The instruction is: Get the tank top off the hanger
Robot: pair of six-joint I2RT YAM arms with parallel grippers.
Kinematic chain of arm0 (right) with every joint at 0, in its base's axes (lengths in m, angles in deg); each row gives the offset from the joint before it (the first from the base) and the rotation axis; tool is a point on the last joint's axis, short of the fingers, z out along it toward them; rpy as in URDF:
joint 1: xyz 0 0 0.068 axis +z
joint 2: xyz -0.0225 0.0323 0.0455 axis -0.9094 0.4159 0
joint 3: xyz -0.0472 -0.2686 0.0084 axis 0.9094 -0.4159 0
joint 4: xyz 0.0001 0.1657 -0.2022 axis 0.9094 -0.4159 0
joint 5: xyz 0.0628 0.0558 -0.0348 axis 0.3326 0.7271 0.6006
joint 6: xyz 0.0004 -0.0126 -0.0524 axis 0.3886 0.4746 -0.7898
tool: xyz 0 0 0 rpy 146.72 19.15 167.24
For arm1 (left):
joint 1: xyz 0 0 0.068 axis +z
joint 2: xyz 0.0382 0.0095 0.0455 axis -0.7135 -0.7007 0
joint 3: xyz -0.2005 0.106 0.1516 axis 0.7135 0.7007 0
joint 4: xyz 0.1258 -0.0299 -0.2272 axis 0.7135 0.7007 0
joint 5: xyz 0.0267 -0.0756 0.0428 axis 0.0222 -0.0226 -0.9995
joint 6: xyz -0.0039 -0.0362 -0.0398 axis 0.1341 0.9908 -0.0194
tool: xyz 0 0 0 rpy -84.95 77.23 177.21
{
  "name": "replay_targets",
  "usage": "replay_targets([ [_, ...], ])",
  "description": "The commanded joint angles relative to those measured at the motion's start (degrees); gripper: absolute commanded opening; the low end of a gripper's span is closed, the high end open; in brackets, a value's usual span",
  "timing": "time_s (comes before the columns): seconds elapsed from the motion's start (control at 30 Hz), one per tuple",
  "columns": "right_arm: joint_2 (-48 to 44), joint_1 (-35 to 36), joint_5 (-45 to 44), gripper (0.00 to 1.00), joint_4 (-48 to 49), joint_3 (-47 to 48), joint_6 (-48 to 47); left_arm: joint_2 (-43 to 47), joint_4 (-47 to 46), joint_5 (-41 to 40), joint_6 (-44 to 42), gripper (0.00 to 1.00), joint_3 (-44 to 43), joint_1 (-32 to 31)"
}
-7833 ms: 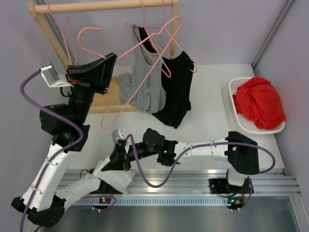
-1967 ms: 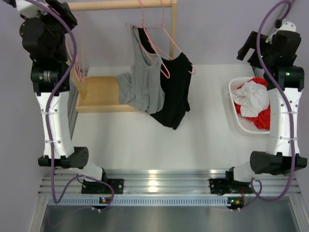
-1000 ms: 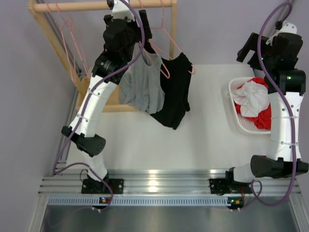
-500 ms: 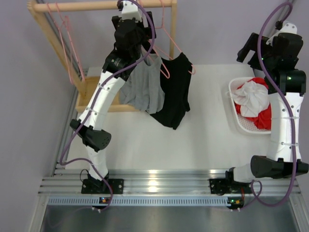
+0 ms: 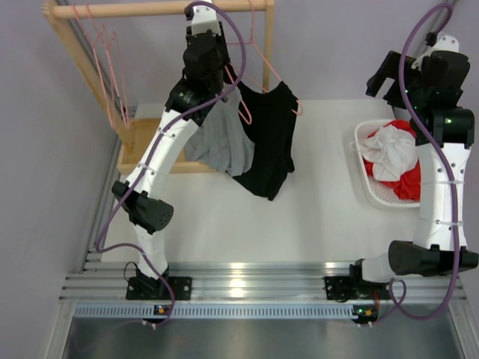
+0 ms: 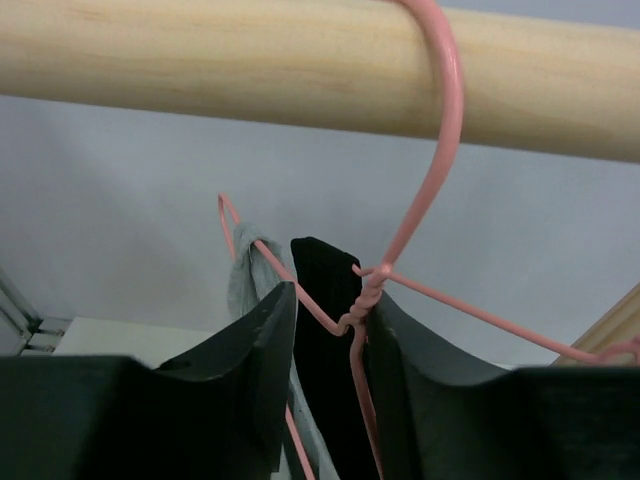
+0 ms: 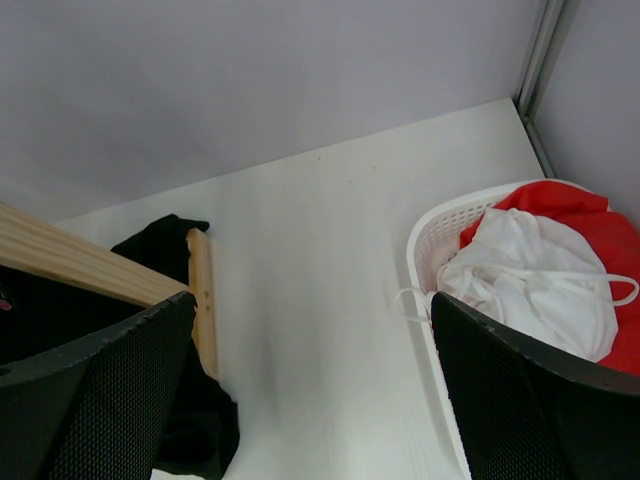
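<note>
From above, the left arm [image 5: 161, 142] covers the straps of the grey tank top [image 5: 217, 142] and the left gripper [image 6: 328, 320], so no grip on the pink hanger [image 6: 362, 298] can be read there. In the left wrist view the bottom edge cuts off both fingers [image 6: 250, 340] and the black tank top [image 6: 325, 380], and the rod [image 6: 200, 55] hides the hook's tip. The basket [image 7: 432, 250] and red cloth [image 7: 585, 215] run off the right wrist view's right edge

Rail [image 6: 250, 70]: smooth bare wood, visible grain. Hanger [image 6: 362, 298]: glossy pink coated wire. Tank top [image 5: 221, 146]: matt grey cloth. Basket [image 7: 432, 250]: white perforated plastic. Table [image 5: 314, 217]: matt white. Right pincer [image 7: 312, 300] pads [image 7: 110, 400]: rough black dimpled texture.
</note>
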Motion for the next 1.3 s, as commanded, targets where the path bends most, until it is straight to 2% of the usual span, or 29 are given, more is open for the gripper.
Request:
replay_targets([
  [0.0, -1.1, 0.7, 1.0, 0.99, 1.5, 0.4, -0.6, 3.8, -4.8, -2.6, -1.3, 0.37, 2.1, -0.1],
  [0.1, -1.1, 0.7, 1.5, 0.99, 1.5, 0.1, -0.5, 4.6, -4.9, -3.4, -2.3, 0.3, 3.1, -0.1],
  [0.27, -1.9, 0.7, 2.3, 0.99, 2.7, -1.5, 0.2, 6.1, -5.0, -5.9, -4.0, 0.14, 6.3, -0.1],
  [0.37, -2.1, 0.7, 2.8, 1.0, 2.9, -1.9, 0.3, 6.9, -5.4, -8.1, -5.6, 0.0, 7.6, -0.2],
  [0.63, -2.5, 0.8, 3.6, 0.99, 2.9, -2.0, 0.8, 9.7, -11.8, -10.8, -12.5, 0.0, 7.8, 0.0],
  [0.73, -2.9, 0.8, 3.7, 0.99, 2.8, -2.2, 0.7, 11.3, -14.3, -9.3, -15.2, 0.0, 7.6, 0.1],
  [0.93, -3.0, 0.8, 4.7, 0.99, 3.0, -2.4, 0.6, 15.3, -17.5, -5.3, -15.4, 0.0, 7.8, 0.1],
  [1.13, -3.6, 0.9, 5.5, 0.99, 3.4, -3.4, 0.8, 20.2, -18.7, -4.0, -14.0, 0.0, 12.2, -0.1],
  [1.27, -4.6, 0.9, 8.3, 0.99, 4.4, -4.5, 0.0, 29.2, -18.7, -2.8, -9.1, 0.0, 24.7, -0.1],
])
